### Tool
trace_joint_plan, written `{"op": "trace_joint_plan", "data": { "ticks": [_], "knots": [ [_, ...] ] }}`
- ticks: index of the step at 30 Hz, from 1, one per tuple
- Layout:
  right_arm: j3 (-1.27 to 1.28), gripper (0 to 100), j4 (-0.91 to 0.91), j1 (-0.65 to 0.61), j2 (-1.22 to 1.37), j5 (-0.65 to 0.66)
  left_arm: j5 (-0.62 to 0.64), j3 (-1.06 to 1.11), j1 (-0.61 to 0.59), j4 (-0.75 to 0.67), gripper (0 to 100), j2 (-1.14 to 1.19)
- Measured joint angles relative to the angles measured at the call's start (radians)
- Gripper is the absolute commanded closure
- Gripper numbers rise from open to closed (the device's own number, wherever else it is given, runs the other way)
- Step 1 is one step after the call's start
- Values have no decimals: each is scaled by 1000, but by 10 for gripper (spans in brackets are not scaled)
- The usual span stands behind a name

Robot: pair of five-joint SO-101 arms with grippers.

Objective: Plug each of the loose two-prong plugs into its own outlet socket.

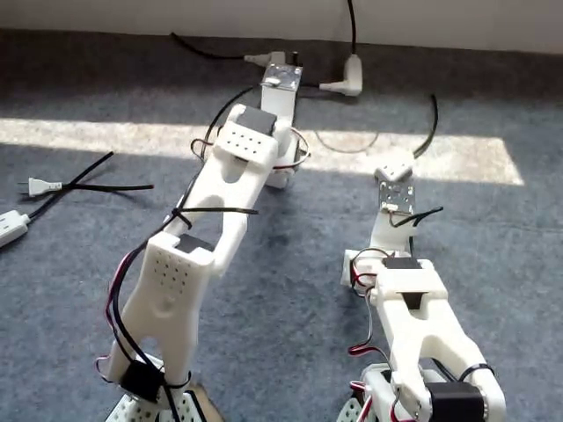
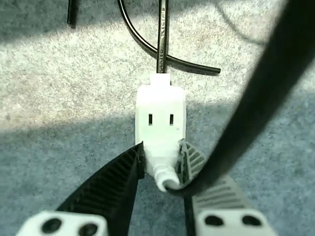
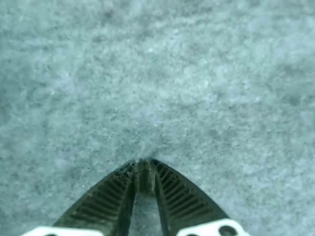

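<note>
High view: two white arms stand side by side on a grey carpet (image 1: 264, 272) (a sunlit band crosses it farther back). The left arm is stretched far toward the back and the right arm is folded short.
Left gripper (image 2: 161, 145): jaws on a white plug at the near end of a white rectangular plastic outlet socket (image 2: 160, 113). A black ribbed finger (image 2: 118, 179) presses one side and a grey ribbed finger (image 2: 194, 160) the other.
Outlet socket: lies flat on the carpet with two narrow slots facing up at the left wrist camera. The plug's thick black cord (image 2: 256, 98) curves out from between the jaws and runs off across the picture.
Far end of socket: its own thin black cord leaves here.
Right gripper (image 3: 144, 166): jaws together with the tips touching and nothing between them, pointed at the carpet.
Loose plug: a white two-prong plug (image 1: 39, 186) on a black cord lies near the left edge of the high view, well apart from both arms, prongs pointing left.
Power strip: the end of a white strip (image 1: 9, 229) lies near that plug, not touching it.
Second socket: a white outlet socket on a black cord, with a plug in its side, lies at the back, just right of the outstretched left arm's tip.
</note>
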Motion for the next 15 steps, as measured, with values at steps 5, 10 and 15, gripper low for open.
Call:
{"op": "trace_joint_plan", "data": {
  "ticks": [5,10,15],
  "knots": [
    [0,992,0,0,0,0,-3,-80,-5,100,803,35],
    [0,992,0,0,0,0,-9,-144,-28,121,753,43],
    [0,992,0,0,0,0,-9,-146,-68,118,747,44]
  ]
}}
